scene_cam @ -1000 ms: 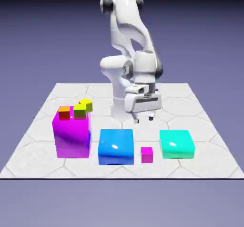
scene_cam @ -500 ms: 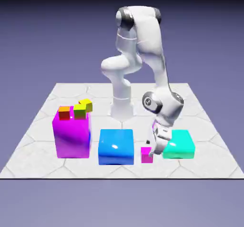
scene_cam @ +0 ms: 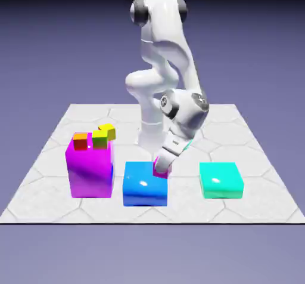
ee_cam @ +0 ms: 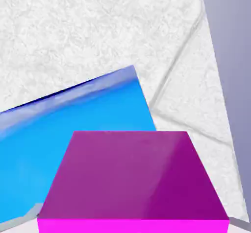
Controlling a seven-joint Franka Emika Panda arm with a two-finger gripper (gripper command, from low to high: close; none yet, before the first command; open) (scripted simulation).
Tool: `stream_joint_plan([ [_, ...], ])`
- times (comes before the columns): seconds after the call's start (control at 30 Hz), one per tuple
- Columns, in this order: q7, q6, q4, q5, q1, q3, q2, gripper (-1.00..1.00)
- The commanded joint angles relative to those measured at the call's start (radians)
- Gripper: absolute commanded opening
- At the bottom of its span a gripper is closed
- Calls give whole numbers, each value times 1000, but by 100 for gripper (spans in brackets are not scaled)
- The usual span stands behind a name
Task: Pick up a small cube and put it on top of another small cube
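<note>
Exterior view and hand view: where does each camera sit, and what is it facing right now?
Exterior view: fixed, across the table and above, facing the white arm; its claw is shut on the small magenta cube over the blue block.
Hand view: on the hand, looking along the claw; the small magenta cube fills the bottom, and only slivers of the grey finger tips show.
Shared: the small magenta cube, the blue block and the table.

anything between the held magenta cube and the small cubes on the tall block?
The gripper holds the small magenta cube over the blue block. The orange cube and yellow-green cubes sit higher, atop the tall magenta block. Nothing visible blocks a raised path.
</note>
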Motion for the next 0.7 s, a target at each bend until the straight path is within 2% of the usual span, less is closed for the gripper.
stream_joint_plan([
  [0.0,16,-43,6,7,-16,-11,-32,-100],
  [0.33,157,-478,65,108,-267,-124,-357,-100],
  [0.4,162,-494,67,112,-276,-128,-369,-100],
  [0.57,178,-319,-93,75,-296,-166,-355,-100],
  [0.6,178,-319,-93,75,-296,-166,-355,100],
  [0.67,175,-358,-57,83,-292,-157,-358,100],
])
